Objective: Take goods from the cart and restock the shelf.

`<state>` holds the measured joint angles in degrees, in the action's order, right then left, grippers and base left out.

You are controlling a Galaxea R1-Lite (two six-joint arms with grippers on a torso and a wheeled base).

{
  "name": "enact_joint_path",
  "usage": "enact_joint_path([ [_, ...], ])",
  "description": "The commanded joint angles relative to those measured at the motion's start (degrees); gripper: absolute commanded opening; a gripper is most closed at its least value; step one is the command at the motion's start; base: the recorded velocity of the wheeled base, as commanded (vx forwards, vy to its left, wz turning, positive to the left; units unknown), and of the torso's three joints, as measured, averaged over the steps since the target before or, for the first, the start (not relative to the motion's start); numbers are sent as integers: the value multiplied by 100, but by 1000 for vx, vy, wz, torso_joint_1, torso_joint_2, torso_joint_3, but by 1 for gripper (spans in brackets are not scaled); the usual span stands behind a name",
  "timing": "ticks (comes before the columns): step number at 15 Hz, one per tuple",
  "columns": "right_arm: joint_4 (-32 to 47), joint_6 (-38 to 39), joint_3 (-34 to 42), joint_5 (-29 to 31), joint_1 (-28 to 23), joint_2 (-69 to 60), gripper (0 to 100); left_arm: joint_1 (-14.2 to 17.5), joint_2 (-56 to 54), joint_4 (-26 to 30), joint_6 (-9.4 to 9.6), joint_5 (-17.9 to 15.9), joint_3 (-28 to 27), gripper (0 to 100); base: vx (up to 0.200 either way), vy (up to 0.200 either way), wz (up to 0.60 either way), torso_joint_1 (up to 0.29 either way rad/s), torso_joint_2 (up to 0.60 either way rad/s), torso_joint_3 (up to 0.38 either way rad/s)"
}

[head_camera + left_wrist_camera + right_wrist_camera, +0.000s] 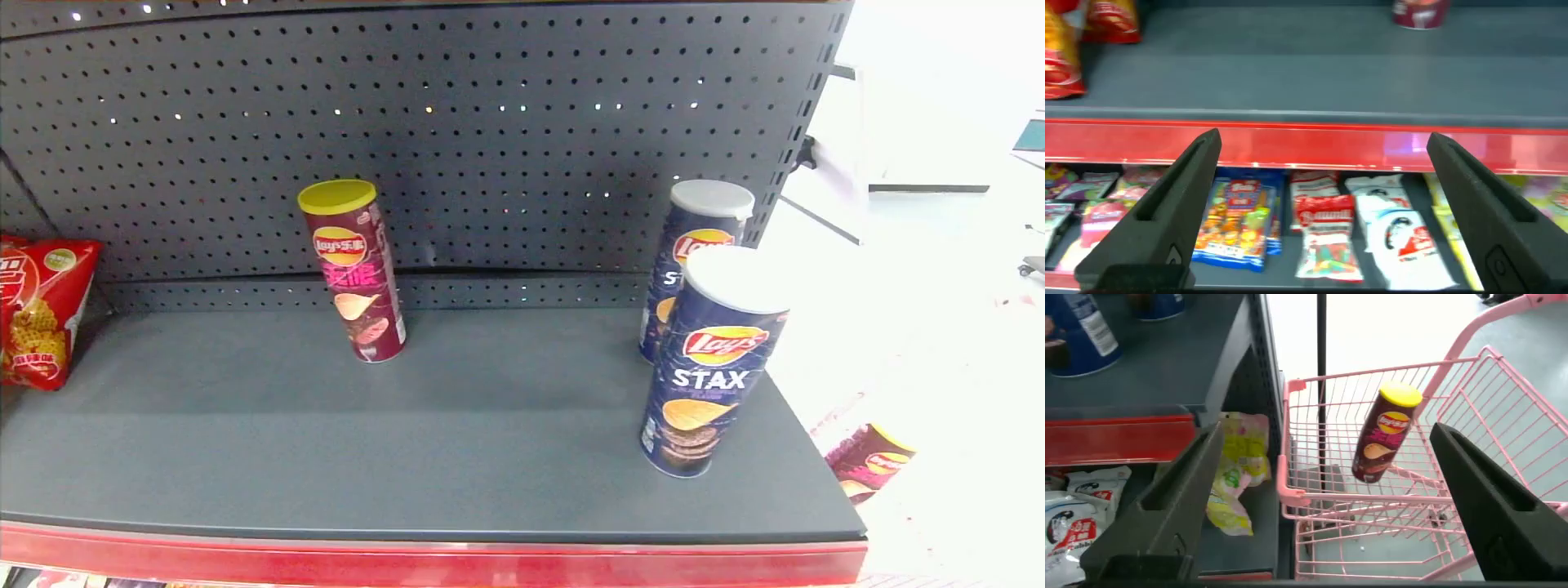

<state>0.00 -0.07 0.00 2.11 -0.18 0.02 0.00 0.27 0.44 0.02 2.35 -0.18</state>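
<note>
Because the right pincer (1324, 433) hangs wide open and empty above the cart (1486, 355), I see the main danger in the wires. The can (1384, 433) leans tilted inside the basket (yellow lid up), so fingers coming down crooked may catch the pink rim or tip the can, and it would roll. The can lies in line with the gap between the fingers, but farther out and lower, touching neither. The left pincer (1323, 139) is also open and empty, before the red shelf (490, 425) edge. On the shelf stand a maroon can (355, 269) and two blue cans (706, 367). The front one is near the right end, and careless placing could knock it off.
</note>
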Motion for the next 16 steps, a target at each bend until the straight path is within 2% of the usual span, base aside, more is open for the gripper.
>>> enact_joint_path([
  [1,0,-1,0,0,1,-2,100,0,8,0,-2,11,1,100,0,-200,0,2,2,2],
  [16,0,-10,0,0,1,-2,100,0,8,0,-2,11,1,100,0,-200,0,4,1,1],
])
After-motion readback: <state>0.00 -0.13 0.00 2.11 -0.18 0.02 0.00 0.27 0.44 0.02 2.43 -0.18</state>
